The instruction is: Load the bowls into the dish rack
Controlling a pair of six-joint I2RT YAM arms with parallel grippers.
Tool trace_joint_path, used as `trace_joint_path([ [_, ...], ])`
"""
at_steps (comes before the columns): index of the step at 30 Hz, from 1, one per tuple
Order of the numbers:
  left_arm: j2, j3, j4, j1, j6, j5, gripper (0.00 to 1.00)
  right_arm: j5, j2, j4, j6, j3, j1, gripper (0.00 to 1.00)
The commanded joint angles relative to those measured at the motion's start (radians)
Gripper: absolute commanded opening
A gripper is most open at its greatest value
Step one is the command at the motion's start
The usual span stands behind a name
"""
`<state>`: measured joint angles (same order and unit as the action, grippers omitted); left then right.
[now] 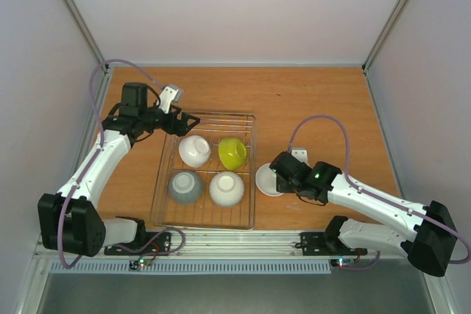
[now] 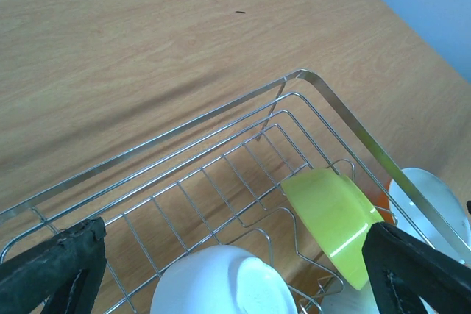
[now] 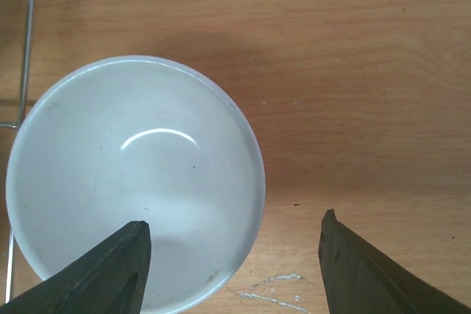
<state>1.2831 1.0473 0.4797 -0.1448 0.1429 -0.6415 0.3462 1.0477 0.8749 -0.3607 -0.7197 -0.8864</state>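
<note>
The silver wire dish rack point(image 1: 208, 114) sits mid-table and holds a white bowl point(image 1: 194, 150) upside down, a yellow-green bowl point(image 1: 232, 152) on its side, a grey bowl point(image 1: 185, 186) and another white bowl point(image 1: 227, 188). A fifth bowl point(image 1: 266, 180) stands upright on the table just right of the rack; its inside is white point(image 3: 132, 182), and an orange strip of its outer side point(image 2: 380, 202) shows in the left wrist view. My right gripper point(image 3: 232, 255) is open over this bowl, with the rim between the jaws. My left gripper point(image 1: 181, 120) is open and empty above the rack's far left end.
Bare wooden table point(image 1: 309, 101) lies beyond and to the right of the rack. Pale walls close in the left, right and back sides. The rack's rim wire point(image 3: 29, 34) runs along the left of the right wrist view. A white scratch point(image 3: 272, 288) marks the table.
</note>
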Motion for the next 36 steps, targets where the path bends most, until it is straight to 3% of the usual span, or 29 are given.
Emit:
trace_joint_path([
  [1, -0.016, 0.034, 0.000, -0.009, 0.017, -0.024, 0.95, 0.004, 0.007, -0.010, -0.064, 0.031, 0.003, 0.61],
  [12, -0.016, 0.033, -0.003, -0.012, 0.015, -0.021, 0.95, -0.019, 0.094, -0.126, -0.094, 0.120, 0.003, 0.41],
  [20, -0.012, 0.031, -0.006, -0.016, 0.019, -0.010, 0.95, -0.002, 0.087, -0.126, -0.072, 0.107, 0.003, 0.16],
  [23, -0.012, 0.030, -0.007, -0.019, 0.022, -0.005, 0.95, 0.012, 0.081, -0.107, -0.073, 0.098, 0.003, 0.03],
  [36, 0.023, 0.060, 0.049, -0.068, 0.053, -0.021, 0.95, 0.323, -0.046, 0.218, -0.122, -0.094, 0.002, 0.01],
])
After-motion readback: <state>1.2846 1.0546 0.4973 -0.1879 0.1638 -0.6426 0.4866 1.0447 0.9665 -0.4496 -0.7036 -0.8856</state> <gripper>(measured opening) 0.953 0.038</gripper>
